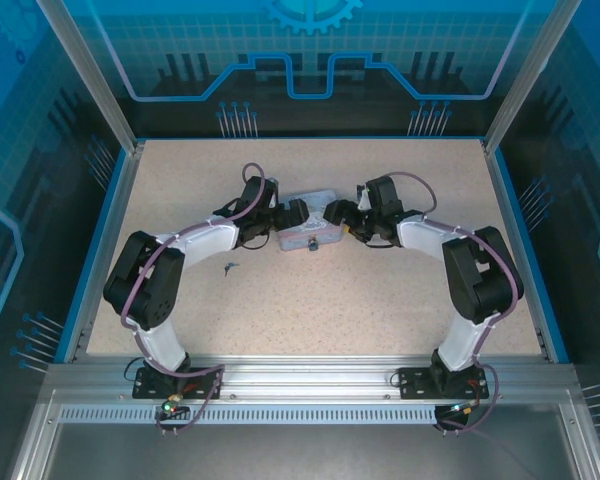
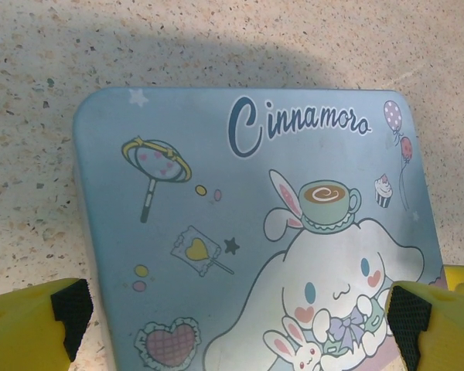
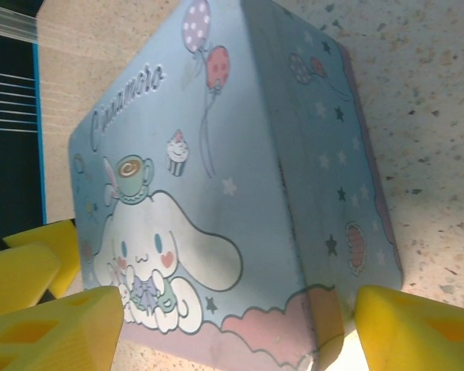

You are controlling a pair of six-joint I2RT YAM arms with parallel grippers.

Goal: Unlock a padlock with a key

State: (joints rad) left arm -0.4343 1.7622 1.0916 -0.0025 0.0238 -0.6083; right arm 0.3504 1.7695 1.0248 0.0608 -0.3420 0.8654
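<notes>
A pale blue tin box point(image 2: 216, 178) lies flat on the speckled beige table point(image 2: 31, 100), its lid printed with the dark script "Cinnamoro", a white long-eared cartoon dog wearing a coffee cup on its head, 2 balloons, a cupcake, a hand mirror, a heart and small stars. The left gripper point(image 2: 240, 317) hangs over the box's left end with its jaws spread wide. Its 2 yellow fingers point(image 2: 27, 328) with black pads point(image 2: 71, 309) sit in the lower corners, 1 at the box's left edge and 1 over its right side.
</notes>
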